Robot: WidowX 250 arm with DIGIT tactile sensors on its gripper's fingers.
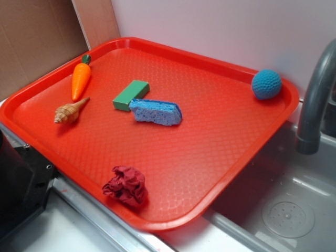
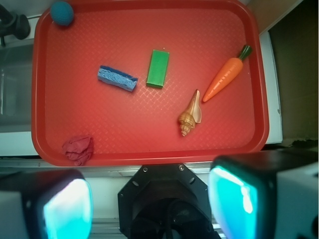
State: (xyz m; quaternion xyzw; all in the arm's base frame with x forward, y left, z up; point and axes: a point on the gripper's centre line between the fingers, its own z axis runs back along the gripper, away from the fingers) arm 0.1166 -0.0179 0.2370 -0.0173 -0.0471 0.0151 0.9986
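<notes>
In the wrist view my gripper (image 2: 149, 204) is open, its teal-padded fingers (image 2: 67, 209) wide apart with nothing between them. It hangs high over the black robot base (image 2: 164, 199), just off the near edge of a red tray (image 2: 99, 114). On the tray lie a crumpled red cloth (image 2: 78, 148), a tan shell (image 2: 191, 114), an orange carrot (image 2: 227, 78), a green block (image 2: 158, 68), a blue sponge (image 2: 117, 78) and a teal ball (image 2: 62, 12). The cloth and the shell lie closest to me. The exterior view does not show the gripper.
The tray (image 1: 210, 131) rests partly over a grey sink (image 1: 283, 199), with a dark faucet (image 1: 315, 100) at its right. The robot base (image 1: 18, 184) stands at the tray's front left corner. A white wall and brown board rise behind.
</notes>
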